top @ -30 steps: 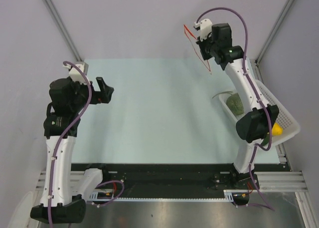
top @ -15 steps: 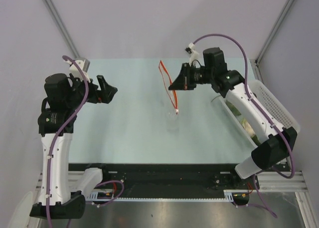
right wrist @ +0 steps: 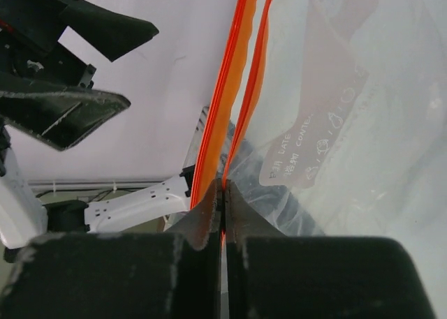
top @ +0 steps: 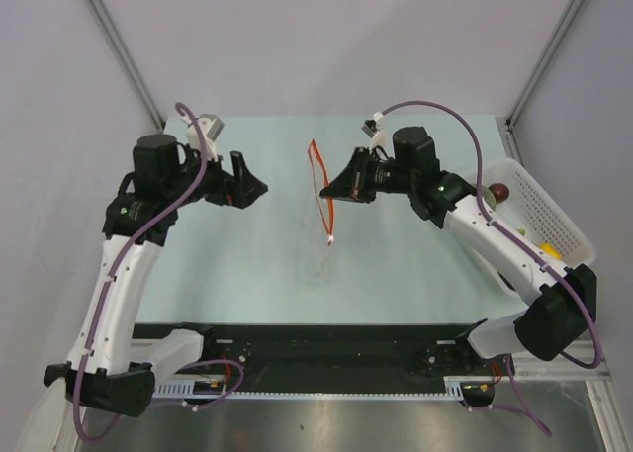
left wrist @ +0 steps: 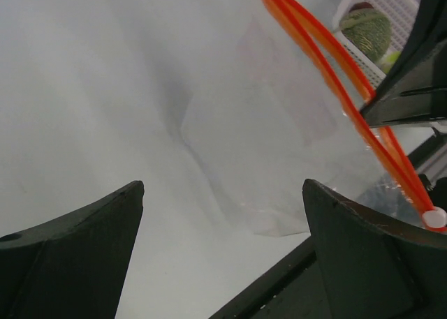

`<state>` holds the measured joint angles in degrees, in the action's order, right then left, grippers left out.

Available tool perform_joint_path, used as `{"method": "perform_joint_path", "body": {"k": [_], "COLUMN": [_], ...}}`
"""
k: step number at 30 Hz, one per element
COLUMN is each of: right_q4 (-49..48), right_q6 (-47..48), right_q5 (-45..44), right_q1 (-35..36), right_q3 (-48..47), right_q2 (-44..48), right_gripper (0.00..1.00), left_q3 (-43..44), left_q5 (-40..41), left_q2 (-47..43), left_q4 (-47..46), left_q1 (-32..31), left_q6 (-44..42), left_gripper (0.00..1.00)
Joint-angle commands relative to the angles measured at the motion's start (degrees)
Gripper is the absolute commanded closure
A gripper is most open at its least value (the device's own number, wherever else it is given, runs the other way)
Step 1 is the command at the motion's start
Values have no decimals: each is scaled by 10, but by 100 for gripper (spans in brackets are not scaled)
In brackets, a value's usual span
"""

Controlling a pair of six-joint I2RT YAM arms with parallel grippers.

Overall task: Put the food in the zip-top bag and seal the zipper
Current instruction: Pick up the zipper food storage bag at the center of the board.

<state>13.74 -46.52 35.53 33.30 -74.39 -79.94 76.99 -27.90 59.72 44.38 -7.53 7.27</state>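
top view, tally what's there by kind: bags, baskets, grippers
zip-top bag: 1
white basket: 1
grippers: 2, the left gripper and the right gripper
total: 4

This is a robot test lab, not a home or a kitchen. Two black-and-white machine arms, the left arm [top: 117, 274] and the right arm [top: 495, 242], are bolted to a metal rail [top: 554, 358] along the near edge of a pale green desk [top: 396, 264]. Plain grey-lilac wall panels [top: 326, 46] box the desk in, joined by metal corner struts [top: 119, 46]. Purple cables [top: 435, 106] loop along the arms. At the right, a white plastic basket [top: 554, 215] holds toy food [top: 501, 190].
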Motion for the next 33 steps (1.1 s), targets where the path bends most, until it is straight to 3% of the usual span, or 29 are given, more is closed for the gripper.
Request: {"method": "perform_joint_path", "body": {"k": [1,7,14,20,33], "right_q4": [-13,22,52,45,32], "right_q6": [36,79,85,79,118], "right_q5": [-69,-160,-252,-243,-252], "right_q1": [21,70,93,92,98], "right_q3": [5,4,1,2,1], "right_q2": [8,6,-1,-7,-21], "right_gripper": [100,100,100,100,100], "left_q3": [-11,-20,-18,-16,-7], "left_q5": [21,79,148,173,153], "left_q2": [30,48,94,130,119], "left_q4": [-61,-86,-88,-98,-110], "left_q1": [-65,-123,-199,-238,-238], "left_q6": [63,114,133,136,144], "left_gripper": [0,3,18,24,27]}}
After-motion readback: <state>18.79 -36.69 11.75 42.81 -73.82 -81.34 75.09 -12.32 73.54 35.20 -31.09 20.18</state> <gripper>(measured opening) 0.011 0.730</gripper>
